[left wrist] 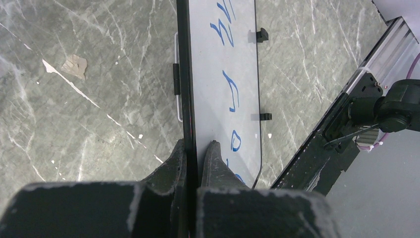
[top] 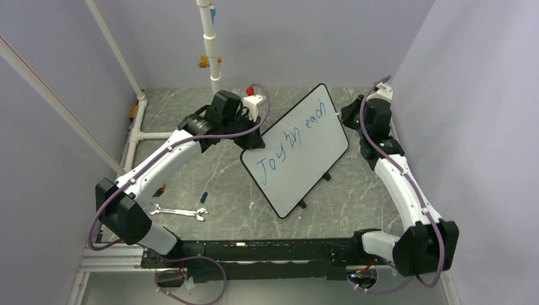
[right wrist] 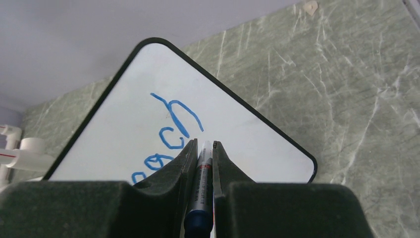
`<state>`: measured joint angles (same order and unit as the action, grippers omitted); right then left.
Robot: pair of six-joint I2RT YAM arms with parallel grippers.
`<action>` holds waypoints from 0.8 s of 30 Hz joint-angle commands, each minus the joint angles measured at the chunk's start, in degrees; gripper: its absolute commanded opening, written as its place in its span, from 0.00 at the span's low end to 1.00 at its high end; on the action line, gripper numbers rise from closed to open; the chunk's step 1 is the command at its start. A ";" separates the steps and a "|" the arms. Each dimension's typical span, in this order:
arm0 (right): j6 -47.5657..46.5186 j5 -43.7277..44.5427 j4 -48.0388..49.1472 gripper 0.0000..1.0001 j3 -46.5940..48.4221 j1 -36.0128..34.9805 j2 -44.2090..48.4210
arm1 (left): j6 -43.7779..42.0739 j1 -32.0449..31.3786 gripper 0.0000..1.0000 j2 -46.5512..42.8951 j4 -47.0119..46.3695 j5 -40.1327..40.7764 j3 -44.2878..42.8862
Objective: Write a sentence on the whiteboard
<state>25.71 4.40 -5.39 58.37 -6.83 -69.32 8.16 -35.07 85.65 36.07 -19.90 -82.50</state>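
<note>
**A:** On the left, the left gripper (left wrist: 197, 144) is pinched tight on the black rim of the whiteboard (top: 311, 175). It holds the board tilted up over the tabletop (top: 210, 178), mid-scene between the two arms. It has a thin bite on one edge only. If the pen presses hard toward the far side, the board could pivot in that pinch or slip out of it.

**B:** And the writing?

**A:** The sentence (top: 289, 143) reads "Joy in each" in blue along the upper part. The white below it is bare, so more writing probably has to follow. If the board swung, the next line would come out skewed, or the letters could smear.

**B:** What about the right side?

**A:** The right gripper (right wrist: 204, 143) is closed around a marker (right wrist: 204, 161), whose tip points at the board just past "each". Whether the tip touches the surface cannot be told. The pen lies along the fingers, so a push along its length might slide it back in the grip.

**B:** What does each view add?

**A:** The top view alone shows the whole board, both arms and a wrench (top: 180, 211) lying near the left arm, but only the marker's tip shows there. The left wrist view sees the board edge-on, showing its small feet (left wrist: 266, 117) and the pinch itself. The right wrist view shows the marker most clearly.
</note>
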 commanded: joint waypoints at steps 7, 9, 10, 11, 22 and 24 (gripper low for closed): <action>4.52 -3.84 -3.41 0.00 -4.67 -0.18 11.69 | -13.48 0.19 0.00 0.07 1.44 11.66 2.44; 6.09 -5.37 -4.08 0.00 -5.41 -0.22 12.95 | -13.41 0.18 0.00 0.04 1.04 11.91 2.81; 6.91 -6.79 -4.46 0.00 -5.39 -0.24 13.36 | -13.38 0.22 0.00 0.12 0.86 12.12 2.94; 7.76 -8.22 -5.38 0.00 -4.94 -0.28 13.49 | -13.31 0.23 0.00 0.23 0.84 12.29 2.89; 10.54 -11.90 -19.53 0.00 -0.43 -6.29 15.69 | -12.65 0.18 0.00 1.67 0.75 12.14 2.59; 11.24 -11.87 -20.25 0.00 -1.02 -7.48 17.41 | -12.65 0.19 0.00 1.63 0.60 12.29 2.88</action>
<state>34.79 -6.50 -22.04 55.68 -12.67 -55.94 8.25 -35.07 85.34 35.07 -20.03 -81.84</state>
